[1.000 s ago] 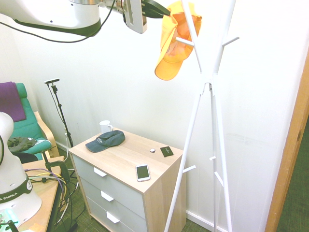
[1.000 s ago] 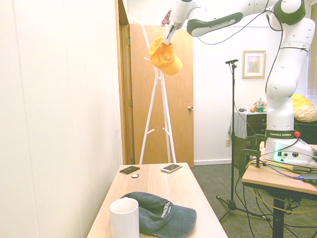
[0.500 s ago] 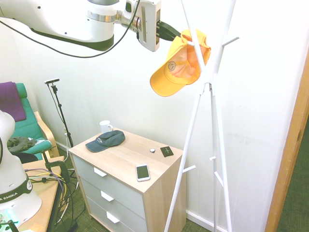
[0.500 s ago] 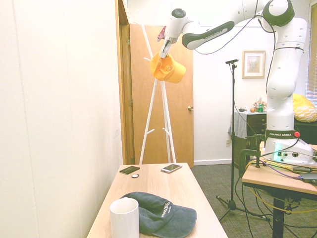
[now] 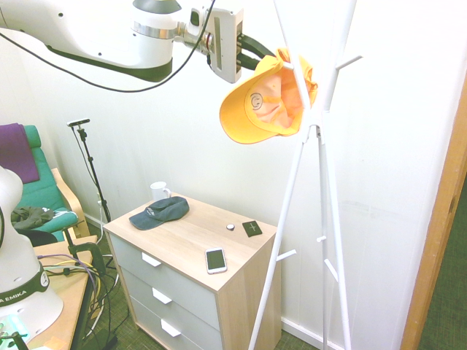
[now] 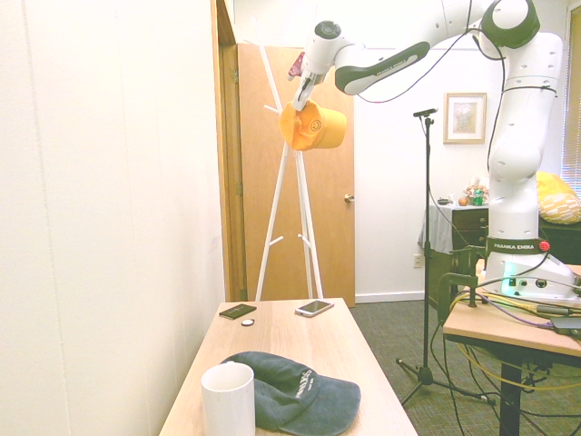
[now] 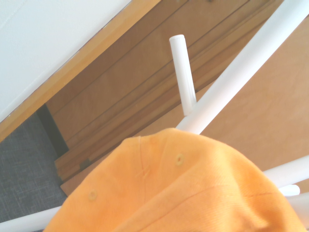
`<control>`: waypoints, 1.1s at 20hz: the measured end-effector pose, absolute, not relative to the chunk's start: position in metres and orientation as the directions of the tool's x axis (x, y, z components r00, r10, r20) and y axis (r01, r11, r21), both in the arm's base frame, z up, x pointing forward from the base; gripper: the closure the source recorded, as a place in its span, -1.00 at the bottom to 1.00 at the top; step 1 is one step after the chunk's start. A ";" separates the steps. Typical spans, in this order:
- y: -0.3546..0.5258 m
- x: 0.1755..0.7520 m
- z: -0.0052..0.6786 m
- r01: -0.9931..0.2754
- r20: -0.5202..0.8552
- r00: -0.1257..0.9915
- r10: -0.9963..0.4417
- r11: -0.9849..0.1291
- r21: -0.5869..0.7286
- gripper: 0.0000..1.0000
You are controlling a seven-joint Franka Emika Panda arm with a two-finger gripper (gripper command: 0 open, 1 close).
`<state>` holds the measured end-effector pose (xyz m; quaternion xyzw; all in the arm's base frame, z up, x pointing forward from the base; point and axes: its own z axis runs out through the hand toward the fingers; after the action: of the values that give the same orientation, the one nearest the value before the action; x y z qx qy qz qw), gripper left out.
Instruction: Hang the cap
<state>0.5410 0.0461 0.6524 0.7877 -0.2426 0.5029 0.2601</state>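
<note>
One cap (image 5: pixel 266 102) on rack peg (image 5: pixel 286 64) (brim (image 5: pixel 244 127) downward)

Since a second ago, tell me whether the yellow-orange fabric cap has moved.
Yes. The yellow-orange fabric cap was lowered and swung brim-outward, ending up at the white coat stand's upper peg.

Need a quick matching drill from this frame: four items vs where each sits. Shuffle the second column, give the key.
Items:
1. yellow cap
2. navy cap
3. phone
4. white mug

Places:
A. near the dresser's front edge, flat
B. up on the coat rack, on a peg
C. at the dresser's back corner by the wall, behind a cap
D. lying on the dresser top just in front of the mug

Pairs: 1-B, 2-D, 3-A, 4-C
</note>
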 end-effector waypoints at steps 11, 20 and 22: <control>0.056 0.526 0.660 -0.636 0.924 0.361 -0.125 -0.758 0.146 -1.00; 0.077 0.521 0.655 -0.611 0.874 0.407 -0.264 -0.790 0.046 -1.00; 0.094 0.511 0.659 -0.578 0.814 0.469 -0.343 -0.816 -0.011 -1.00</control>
<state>0.5114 0.0939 0.6595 0.8465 -0.2720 0.4375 0.1342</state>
